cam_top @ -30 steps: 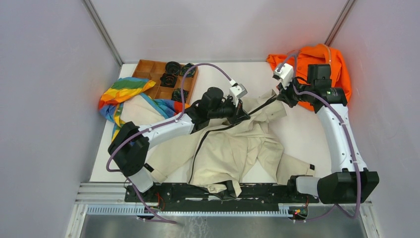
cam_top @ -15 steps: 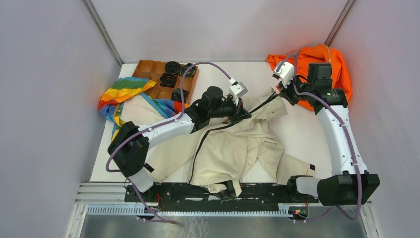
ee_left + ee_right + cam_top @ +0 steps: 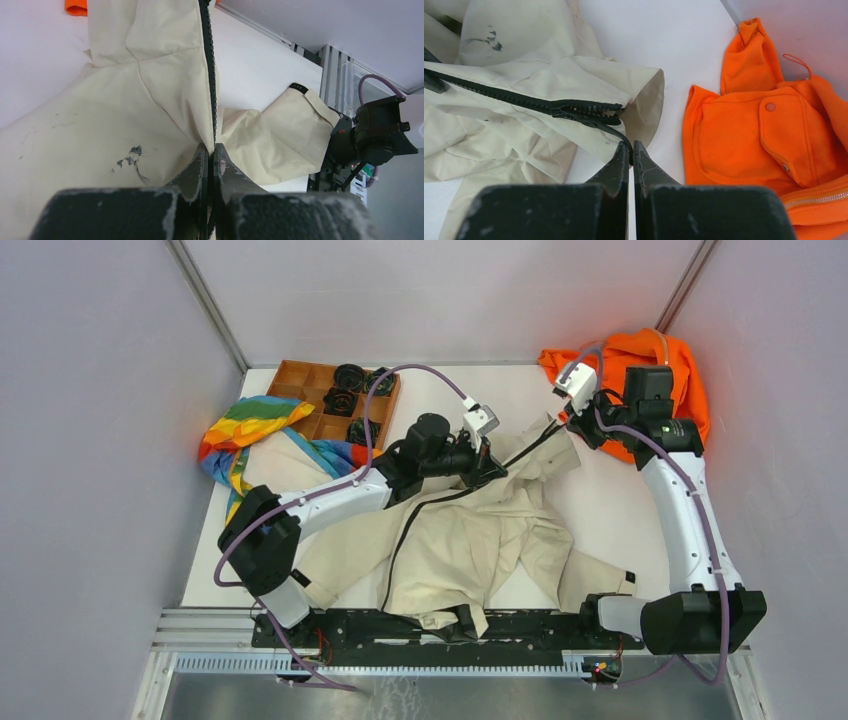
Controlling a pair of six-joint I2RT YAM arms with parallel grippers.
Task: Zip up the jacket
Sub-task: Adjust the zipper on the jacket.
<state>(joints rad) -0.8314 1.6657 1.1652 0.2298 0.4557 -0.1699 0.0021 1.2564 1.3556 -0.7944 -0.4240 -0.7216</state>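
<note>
Cloth this limp needed firm holds: the beige fabric jacket point(image 3: 470, 540) sprawled on the white table point(image 3: 620, 510), left gripper point(image 3: 210, 150) pinched shut on its dark zipper tape point(image 3: 210, 75), right gripper point(image 3: 630, 147) shut on the black pull tab point(image 3: 609, 127).

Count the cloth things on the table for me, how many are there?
3. The beige jacket lies in the middle, the orange garment in the far right corner, the rainbow cloth at the far left beside the wooden tray. Others may hide underneath.
</note>
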